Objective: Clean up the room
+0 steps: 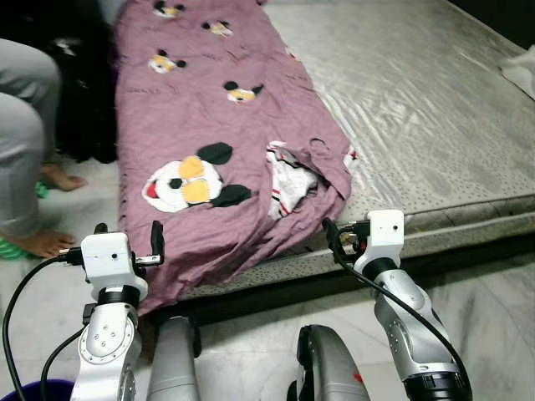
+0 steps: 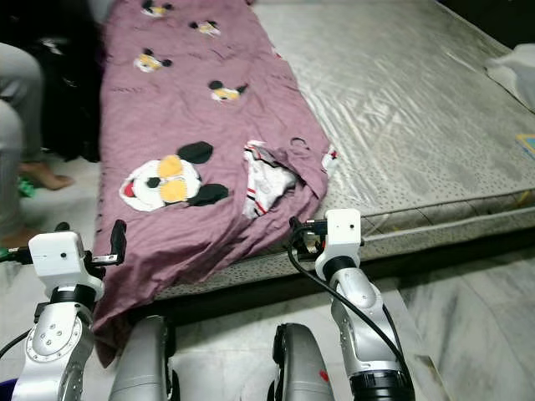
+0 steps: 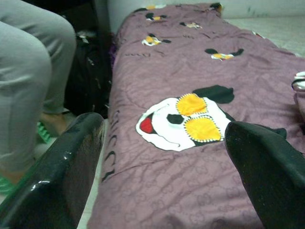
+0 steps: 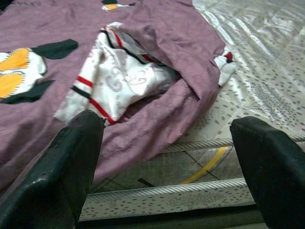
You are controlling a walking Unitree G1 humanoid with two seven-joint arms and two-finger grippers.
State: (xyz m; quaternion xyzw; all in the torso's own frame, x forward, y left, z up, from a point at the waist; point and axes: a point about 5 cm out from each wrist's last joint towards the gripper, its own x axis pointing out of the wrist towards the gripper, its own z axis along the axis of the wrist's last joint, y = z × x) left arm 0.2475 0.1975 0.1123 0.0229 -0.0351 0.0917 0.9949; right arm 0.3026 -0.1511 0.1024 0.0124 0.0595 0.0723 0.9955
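Bare mattress (image 1: pixel 435 109) carries the purple blanket (image 1: pixel 209 100) along its 9 o'clock side, one corner folded back. Left hand (image 1: pixel 129 242) and right hand (image 1: pixel 343 236) hover released at the near edge. A person's feet (image 1: pixel 46 242) at 9 o'clock may get tangled if the blanket slips down.

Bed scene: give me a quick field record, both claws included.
bed: bare mattress, mauve blanket along its left side
blanket: cartoon mouse print, near corner folded back showing white lining, edge hanging over the mattress front
left claw: open, raised before the blanket's hanging edge
right claw: open, at the mattress front near the folded corner
person: legs beside the bed, left of the blanket
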